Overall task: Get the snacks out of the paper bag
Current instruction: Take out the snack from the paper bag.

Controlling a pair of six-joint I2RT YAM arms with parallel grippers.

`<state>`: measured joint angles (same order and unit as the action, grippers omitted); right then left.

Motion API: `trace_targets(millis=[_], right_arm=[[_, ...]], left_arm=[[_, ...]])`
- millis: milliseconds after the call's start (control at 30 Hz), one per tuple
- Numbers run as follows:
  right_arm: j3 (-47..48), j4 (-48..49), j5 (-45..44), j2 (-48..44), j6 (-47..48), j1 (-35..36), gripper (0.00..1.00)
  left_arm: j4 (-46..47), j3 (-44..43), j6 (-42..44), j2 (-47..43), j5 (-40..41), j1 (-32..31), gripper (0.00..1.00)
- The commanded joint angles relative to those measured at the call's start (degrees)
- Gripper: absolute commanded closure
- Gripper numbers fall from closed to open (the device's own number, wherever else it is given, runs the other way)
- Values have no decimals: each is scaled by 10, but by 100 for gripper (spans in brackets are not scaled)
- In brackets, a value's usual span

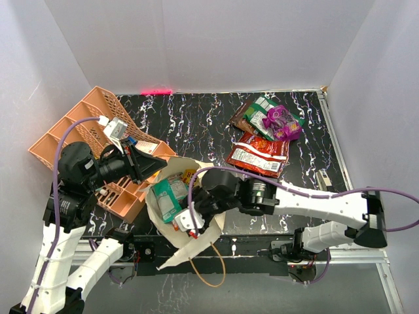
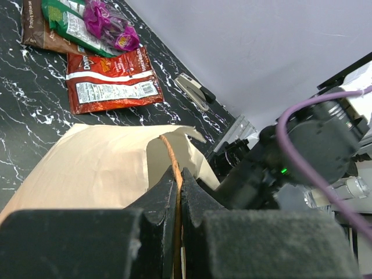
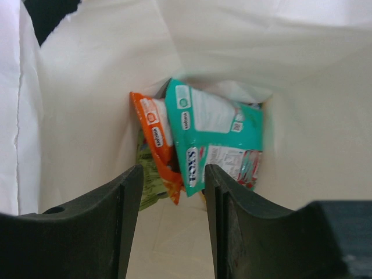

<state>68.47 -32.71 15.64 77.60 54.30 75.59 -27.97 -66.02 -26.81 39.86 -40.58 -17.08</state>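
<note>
Right gripper sits nearest the lens in its wrist view: the two dark fingers stand apart with nothing clamped between them, and they point into the open mouth of the paper bag.

Bag position: at the near edge of the table, left of centre, between the two arms. Its mouth is turned up and to the right and its closed bottom lies to the left. One tan handle on the far side is pinched in the left gripper, whose jaws are shut tight on it; a second loop hangs off the near table edge.

Contents seen at the bag's bottom, beyond the right fingertips:
- teal packet, long axis running down the wrist view, its lower corner just beside the right-hand finger's inner edge;
- orange packet, long axis slanting, its lower end showing in the gap between the fingers;
- green packet, partly hidden behind the orange one.
Contact with either finger cannot be told.

Out of the bag, far right on the table: red packet, purple packet, a second green packet and brown pouch, overlapping. Orange tray stands far left.
</note>
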Motion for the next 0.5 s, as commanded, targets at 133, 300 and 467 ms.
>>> trace_targets(millis=[133,300,467], right_arm=[[48,-35,-80,42,14,10,60],[74,-49,-119,79,9,14,60],[81,-36,-148,94,9,14,60]], left_arm=[[44,-7,-18,-14,-33,0,100],[53,-7,-25,-19,-42,1,100],[68,3,-38,-24,-48,0,100]])
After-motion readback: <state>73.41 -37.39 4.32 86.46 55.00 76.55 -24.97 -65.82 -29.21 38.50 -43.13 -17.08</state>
